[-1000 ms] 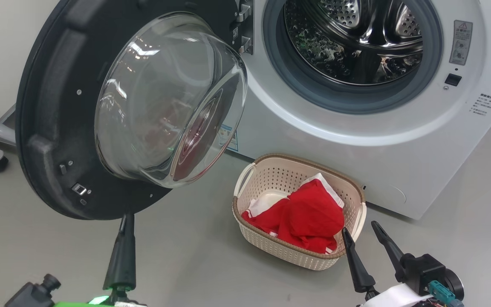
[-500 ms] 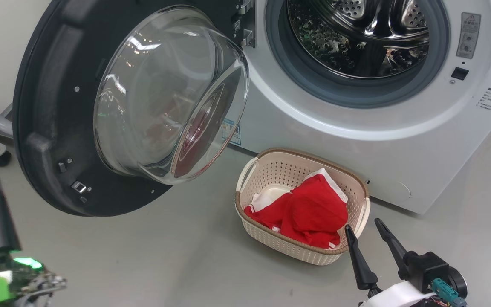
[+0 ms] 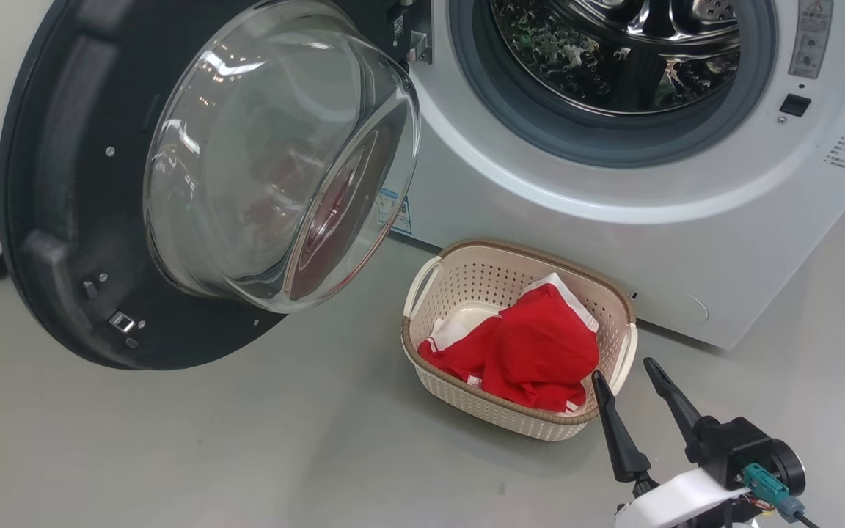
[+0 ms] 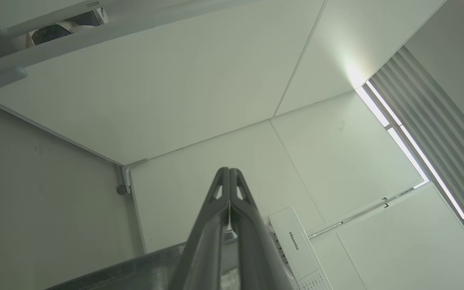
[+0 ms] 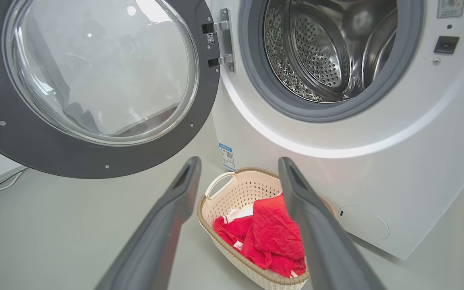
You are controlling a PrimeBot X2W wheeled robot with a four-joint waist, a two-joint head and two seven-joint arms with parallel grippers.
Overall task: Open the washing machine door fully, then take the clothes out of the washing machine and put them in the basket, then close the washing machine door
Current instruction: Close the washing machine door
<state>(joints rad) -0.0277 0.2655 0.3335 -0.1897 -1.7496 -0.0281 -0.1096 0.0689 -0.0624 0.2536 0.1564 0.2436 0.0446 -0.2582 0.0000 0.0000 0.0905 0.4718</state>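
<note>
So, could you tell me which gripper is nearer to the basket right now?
Right. The right gripper hangs open beside the near right corner of the basket; the left gripper, shut, points up at white wall panels, away from it.

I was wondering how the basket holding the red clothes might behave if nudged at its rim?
The basket looks like thin perforated plastic holding only soft red clothes, so probably light. On the smooth grey floor it would likely slide rather than resist. A push high on the rim might tip it.

The right hand (image 3: pixel 622 369) has tapered black fingers (image 3: pixel 617 433), teal connector (image 3: pixel 763 484).
</note>
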